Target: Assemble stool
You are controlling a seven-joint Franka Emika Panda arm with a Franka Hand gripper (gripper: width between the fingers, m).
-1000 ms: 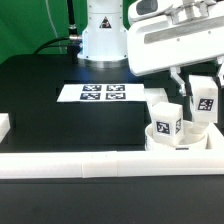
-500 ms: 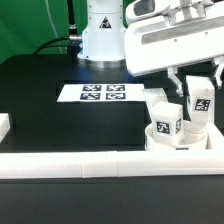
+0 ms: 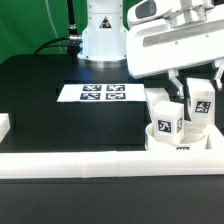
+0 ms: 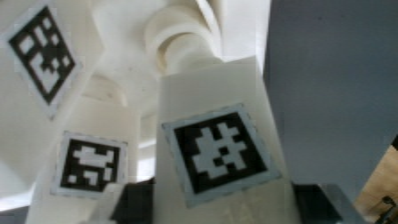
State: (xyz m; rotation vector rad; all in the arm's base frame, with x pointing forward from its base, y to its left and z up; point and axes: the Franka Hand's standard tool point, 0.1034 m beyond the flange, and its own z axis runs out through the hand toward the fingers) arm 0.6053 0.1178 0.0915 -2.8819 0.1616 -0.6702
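Observation:
At the exterior view's right, my gripper (image 3: 198,88) is shut on a chunky white stool leg (image 3: 203,104) with a black-and-white tag. It holds the leg upright over the round white seat (image 3: 192,146). Two more tagged legs (image 3: 165,119) stand in the seat just to the exterior view's left of the held one. In the wrist view the held leg (image 4: 215,140) fills the middle, with the dark jaws pressed against both its sides at my gripper (image 4: 224,206). Another tagged leg (image 4: 84,160) stands close beside it. The seat is partly visible at the top of this view.
The marker board (image 3: 100,93) lies flat mid-table in front of the robot base (image 3: 104,35). A long white rail (image 3: 90,164) runs along the table's front edge. A short white piece (image 3: 5,126) sits at the exterior view's left edge.
The held leg has shifted very slightly down and toward the exterior view's left, closer to the standing legs. The gripper stays shut on it.

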